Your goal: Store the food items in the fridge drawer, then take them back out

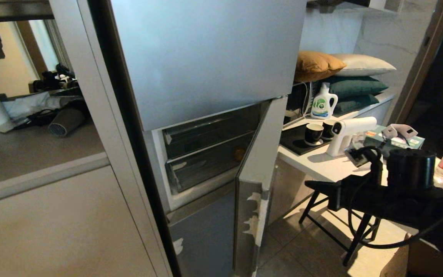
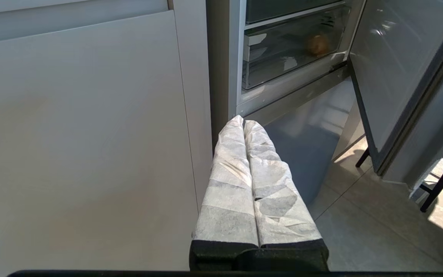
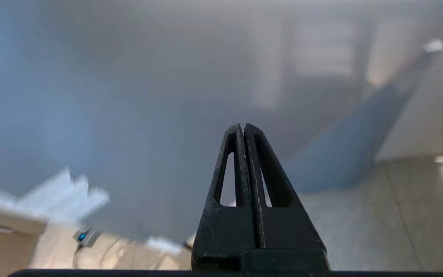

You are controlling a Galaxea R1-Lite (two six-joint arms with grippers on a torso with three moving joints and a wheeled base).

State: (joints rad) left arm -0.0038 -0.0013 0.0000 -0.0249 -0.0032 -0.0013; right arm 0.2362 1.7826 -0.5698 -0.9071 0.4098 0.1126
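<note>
Head view: the potato (image 1: 239,154) lies inside the shut fridge drawer (image 1: 202,165), behind the half-open fridge door (image 1: 258,169). Right gripper (image 3: 242,129), jaws clenched on nothing, faces that door from the right and looks nearer; left gripper (image 2: 243,124), also clenched empty, hangs low below the drawer.
</note>
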